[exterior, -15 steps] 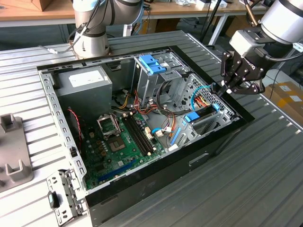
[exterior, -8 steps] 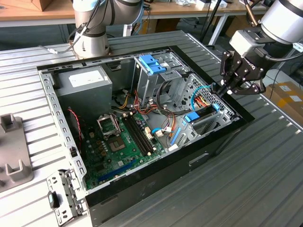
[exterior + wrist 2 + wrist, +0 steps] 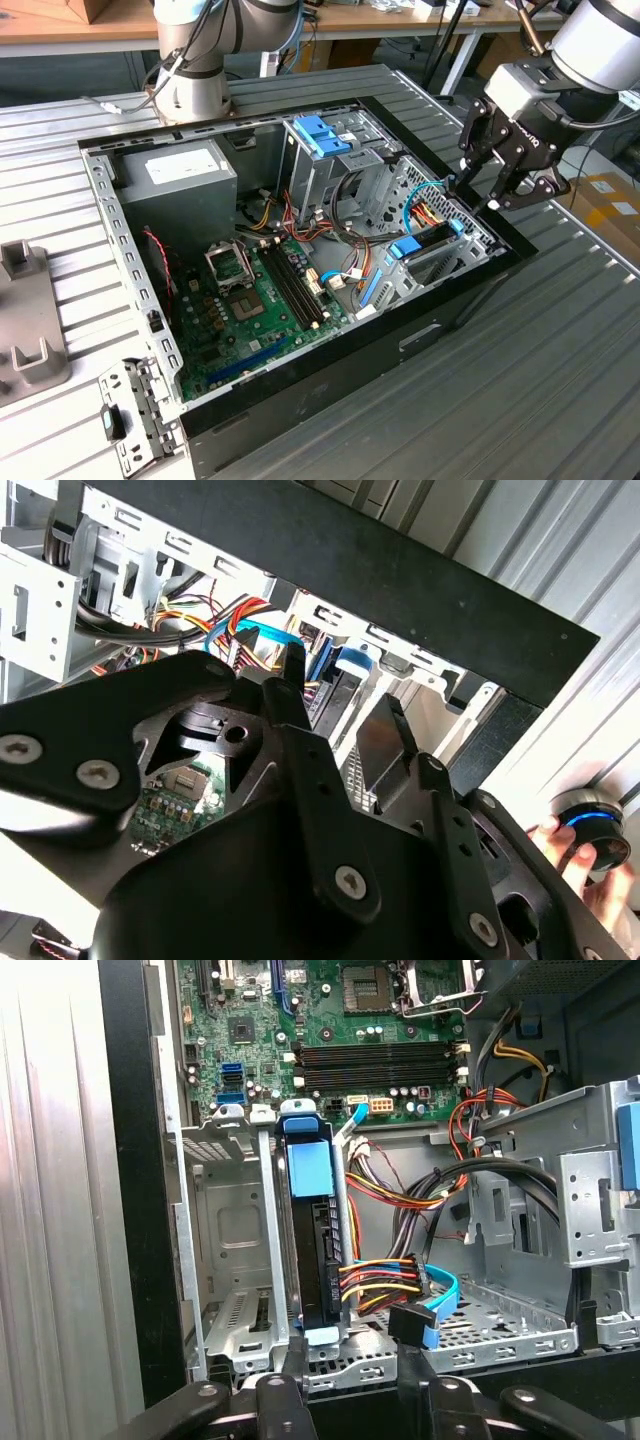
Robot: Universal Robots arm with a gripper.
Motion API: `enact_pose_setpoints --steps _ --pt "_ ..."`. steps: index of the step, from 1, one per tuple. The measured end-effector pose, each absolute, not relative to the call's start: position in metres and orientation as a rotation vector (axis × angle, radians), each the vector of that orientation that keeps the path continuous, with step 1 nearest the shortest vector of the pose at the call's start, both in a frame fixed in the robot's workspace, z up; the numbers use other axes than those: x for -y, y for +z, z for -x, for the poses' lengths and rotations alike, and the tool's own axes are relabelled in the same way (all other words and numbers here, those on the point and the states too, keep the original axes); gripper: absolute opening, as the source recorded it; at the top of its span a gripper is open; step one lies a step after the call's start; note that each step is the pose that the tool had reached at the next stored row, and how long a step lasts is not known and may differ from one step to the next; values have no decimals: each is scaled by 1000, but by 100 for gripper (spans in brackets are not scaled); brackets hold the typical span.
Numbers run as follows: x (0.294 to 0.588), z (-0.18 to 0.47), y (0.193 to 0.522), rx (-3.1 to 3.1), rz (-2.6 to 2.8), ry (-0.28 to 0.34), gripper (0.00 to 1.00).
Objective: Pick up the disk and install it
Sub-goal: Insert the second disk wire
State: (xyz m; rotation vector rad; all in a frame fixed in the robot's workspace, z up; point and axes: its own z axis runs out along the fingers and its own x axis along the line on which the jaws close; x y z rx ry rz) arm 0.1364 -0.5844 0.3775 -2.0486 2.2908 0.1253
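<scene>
The disk [image 3: 312,1235] is seen seated on edge in the drive bay [image 3: 235,1260]. The gripper [image 3: 478,192] is held above with fingers spread, empty. Stiff, fairly heavy; best gripped by its blue rails.

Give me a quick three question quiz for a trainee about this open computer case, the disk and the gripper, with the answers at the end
1. True or false: the disk lies flat on the motherboard.
2. Multiple choice: in the exterior view, the gripper is A) over the power supply, B) above the case's edge near the drive bay holding the disk, C) resting on the table.
3. Fill in: the gripper's fingers hold ____.

Key
1. False. It stands on edge in the metal drive bay, blue tab up.
2. B.
3. Nothing; the fingers are spread, with no object between them.
</scene>
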Motion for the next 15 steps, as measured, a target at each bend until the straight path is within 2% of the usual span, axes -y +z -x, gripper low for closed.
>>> enact_pose_setpoints --steps 8,15 --pt "551 -137 378 -2294 2051 119 48" --pt "553 -136 378 -2294 2052 118 48"
